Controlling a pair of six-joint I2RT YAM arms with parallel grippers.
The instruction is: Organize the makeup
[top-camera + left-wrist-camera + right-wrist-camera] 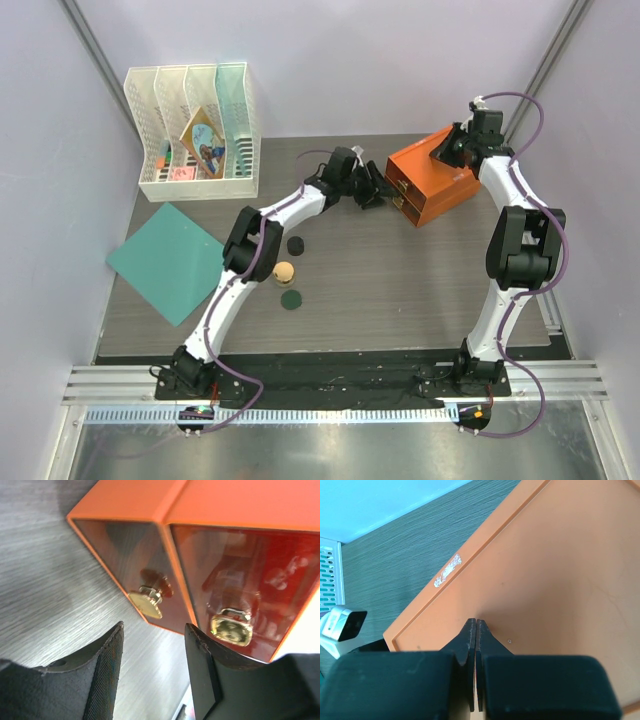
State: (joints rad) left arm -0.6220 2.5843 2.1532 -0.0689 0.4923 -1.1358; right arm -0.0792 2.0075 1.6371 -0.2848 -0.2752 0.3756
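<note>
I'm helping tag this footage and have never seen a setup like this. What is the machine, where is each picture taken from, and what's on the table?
Two white robot arms are bolted at the table's near edge. One picture looks down from overhead; the other two come from cameras on each wrist. The left gripper is open and empty, facing the gold knobs of an orange drawer box. The right gripper is shut, its tips at the box's top. On the table lie a black jar, a tan round compact and a dark-green disc, plus a teal sheet and a white file rack. Nothing is held.
</note>
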